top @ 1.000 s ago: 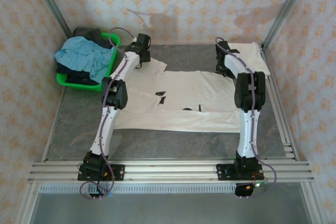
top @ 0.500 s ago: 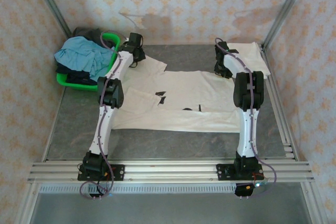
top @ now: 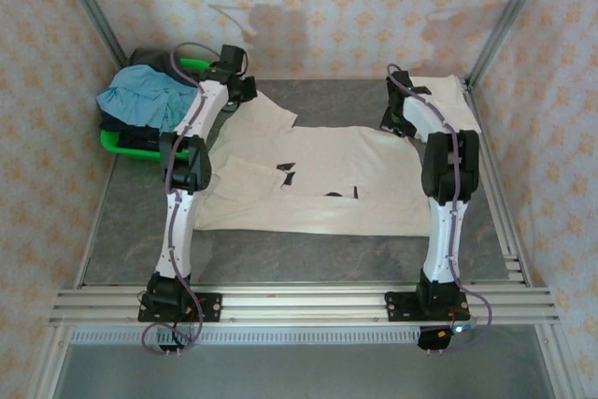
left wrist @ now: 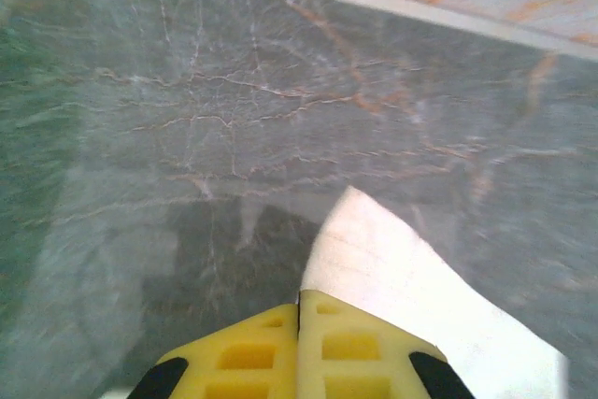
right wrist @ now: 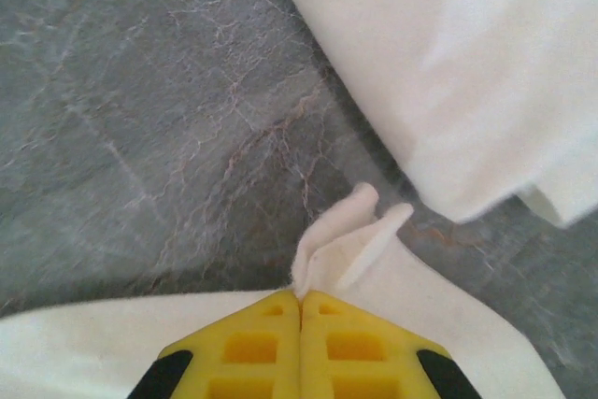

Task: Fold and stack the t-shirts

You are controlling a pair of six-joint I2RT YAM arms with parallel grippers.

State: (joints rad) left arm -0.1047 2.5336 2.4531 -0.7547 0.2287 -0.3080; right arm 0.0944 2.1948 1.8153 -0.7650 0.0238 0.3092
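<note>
A cream spread t-shirt lies mostly flat across the middle of the grey marbled tabletop, with scraps of its black graphic peeking out along a fold. The left claw sits at the shirt's far left corner, its yellow fingers pressed together on a point of the cream cloth, which fans out past the tips onto the stone. The right claw is at the shirt's far right edge, its fingers likewise closed and pinching a small puckered fold of the same fabric. Just beyond it, in the far right corner, rests a folded t-shirt, apart from the pinched cloth. A green basket at the far left holds a light blue garment over a dark garment.
</note>
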